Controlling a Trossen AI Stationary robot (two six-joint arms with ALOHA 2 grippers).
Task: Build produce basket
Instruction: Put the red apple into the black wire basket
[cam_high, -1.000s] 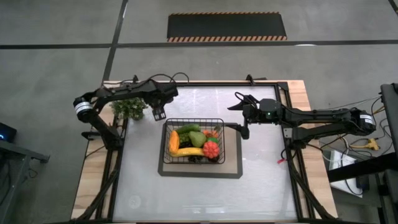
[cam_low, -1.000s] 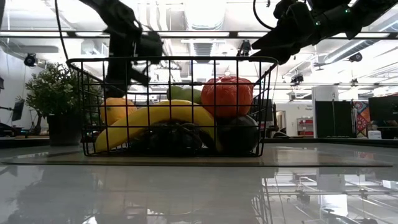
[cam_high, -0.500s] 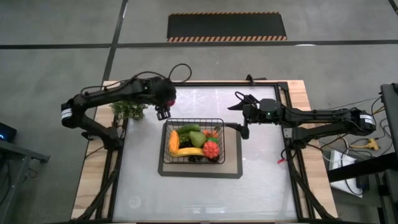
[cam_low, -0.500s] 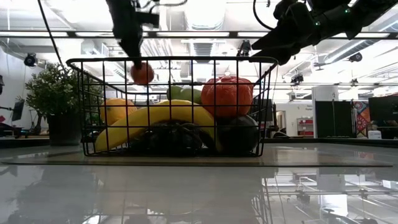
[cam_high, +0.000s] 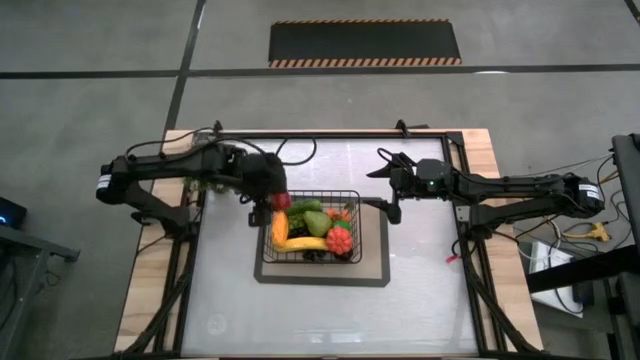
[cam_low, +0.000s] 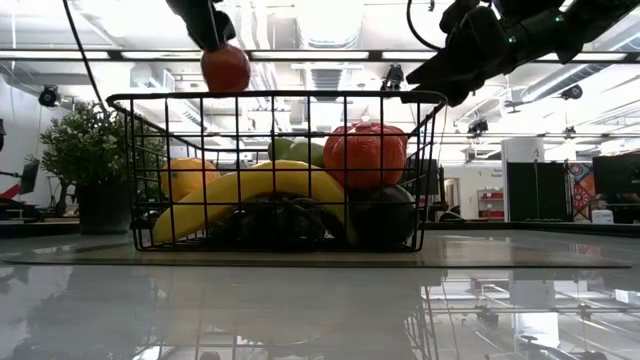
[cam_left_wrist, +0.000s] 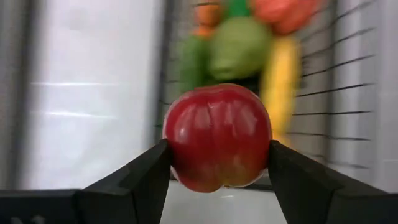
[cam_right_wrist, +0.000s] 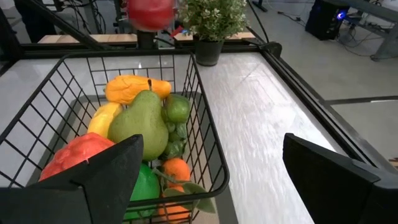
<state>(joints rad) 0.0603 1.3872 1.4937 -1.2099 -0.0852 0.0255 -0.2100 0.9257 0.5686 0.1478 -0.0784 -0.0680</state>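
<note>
moved: left hand (cam_high: 277, 203) carried over basket (cam_high: 311, 258) rim
grip: clenched on glossy round red apple (cam_left_wrist: 217, 137)
right hand (cam_high: 384, 190): released, beside basket

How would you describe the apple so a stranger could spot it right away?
Find the black wire basket mid-table. At its far left corner the left gripper holds the red apple above the rim. It is the only fruit in the air, not in the basket.

Glossy, smooth red apple (cam_left_wrist: 217, 137) sits between the left gripper (cam_left_wrist: 217, 163)'s matt black plastic fingers (cam_left_wrist: 134, 180). Below it, thin black wire basket (cam_low: 275, 98); beneath, the surface (cam_low: 320, 310) looks polished, mirror-like.
</note>
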